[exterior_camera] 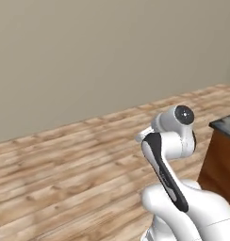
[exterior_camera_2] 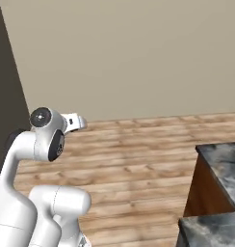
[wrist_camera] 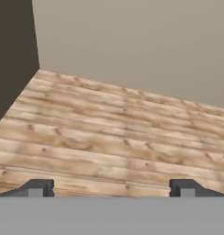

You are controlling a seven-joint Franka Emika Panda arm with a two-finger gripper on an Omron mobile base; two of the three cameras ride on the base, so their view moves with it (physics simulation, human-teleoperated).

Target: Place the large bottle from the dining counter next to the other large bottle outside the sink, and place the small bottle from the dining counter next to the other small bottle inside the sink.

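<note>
The gripper [wrist_camera: 111, 188] is standing with its fingers [wrist_camera: 38, 188] spread wide, gripping nothing, facing bare wood floor [wrist_camera: 109, 133]. The dining counter [exterior_camera_2: 220, 164] is sitting at 4 o'clock in the right base view; its top is probably bare here.

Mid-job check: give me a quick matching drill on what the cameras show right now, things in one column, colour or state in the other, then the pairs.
Things:
1. gripper
2. floor
3. wall
4. counter top

Colour or state:
A. plain beige
B. open, nothing between the jaws
C. black-and-grey marbled stone
D. light wood planks

Pairs: 1-B, 2-D, 3-A, 4-C
</note>
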